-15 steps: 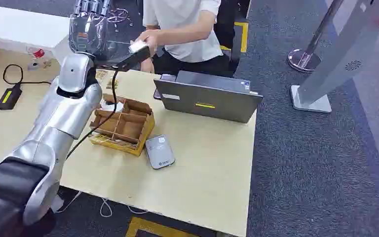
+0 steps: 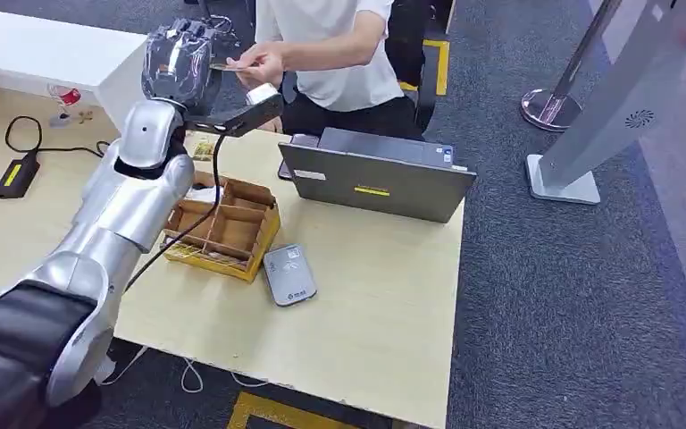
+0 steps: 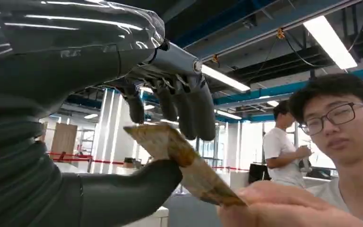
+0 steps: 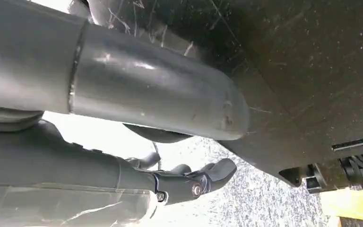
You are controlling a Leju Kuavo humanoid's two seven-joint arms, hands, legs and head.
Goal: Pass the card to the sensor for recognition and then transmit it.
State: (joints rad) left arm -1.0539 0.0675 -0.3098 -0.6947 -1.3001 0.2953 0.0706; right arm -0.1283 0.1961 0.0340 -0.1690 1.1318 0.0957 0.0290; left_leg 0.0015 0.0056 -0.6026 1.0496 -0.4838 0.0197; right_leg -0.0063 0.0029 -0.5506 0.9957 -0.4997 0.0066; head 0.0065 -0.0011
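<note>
Card [image 3: 184, 165]: far end covered by the person's hand [image 3: 283, 208], blurred; print unreadable.
Left hand [image 3: 123, 118]: thumb touching the card, whether the fingers [image 3: 189, 109] above it touch is unclear.
Right hand [image 4: 189, 182]: fingers mostly hidden behind the dark arm; pose unclear.

Bench [image 2: 384, 313]: light wood top, occupying the left and centre of the head view.
Laptop [image 2: 375, 183]: grey, half open, at the bench's far edge.
Cardboard box [image 2: 223, 228]: brown, divided into compartments, left of centre.
Power adapter [image 2: 16, 175]: black, cabled, far left.
Floor [image 2: 572, 295]: grey carpet, right side.
</note>
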